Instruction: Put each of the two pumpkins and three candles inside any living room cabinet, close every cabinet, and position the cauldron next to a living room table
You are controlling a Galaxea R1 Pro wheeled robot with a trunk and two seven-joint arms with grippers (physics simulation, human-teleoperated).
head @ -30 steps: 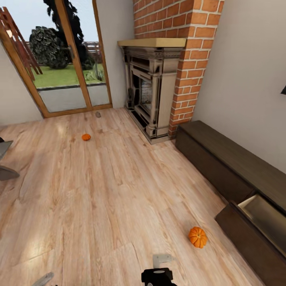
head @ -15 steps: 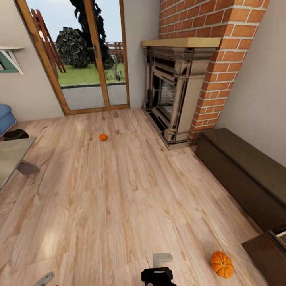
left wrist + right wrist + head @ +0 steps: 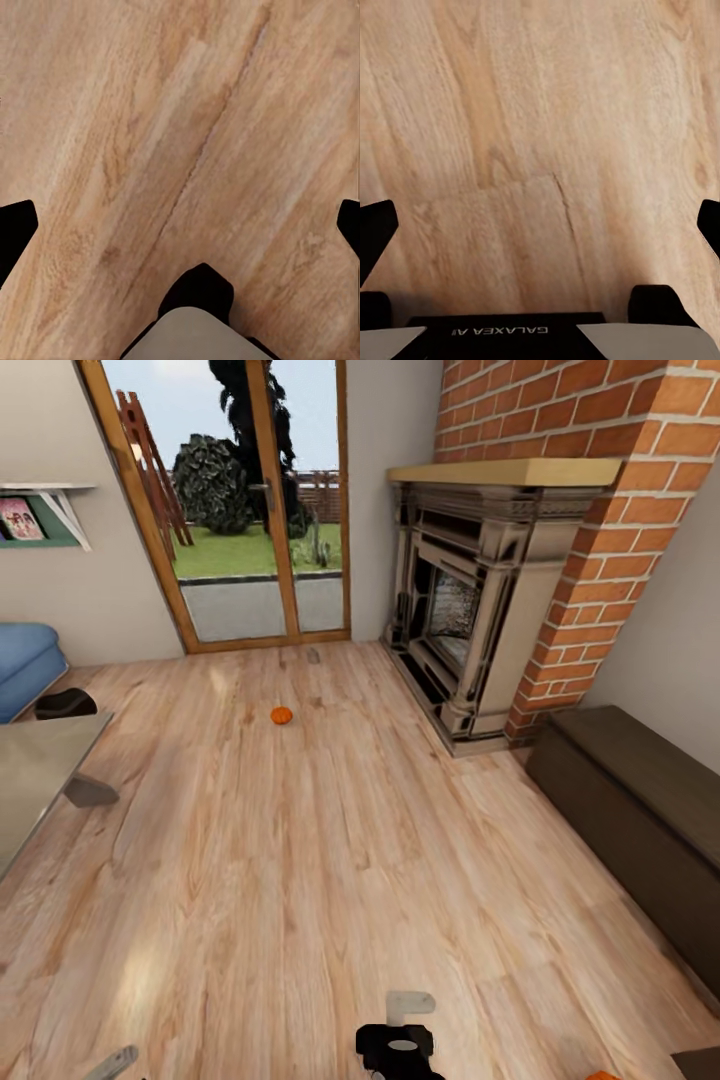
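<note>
Camera has swung left, near pumpkin [image 3: 600, 1075] slipping to frame edge; both claws wide, apparently empty; robot in transit, next approach far pumpkin [image 3: 282, 715].

left tool [image 3: 180, 225] jaws spread, empty | right tool [image 3: 540, 229] jaws spread, empty

"GALAXEA AI", inverted, on robot body [image 3: 502, 330]
</note>
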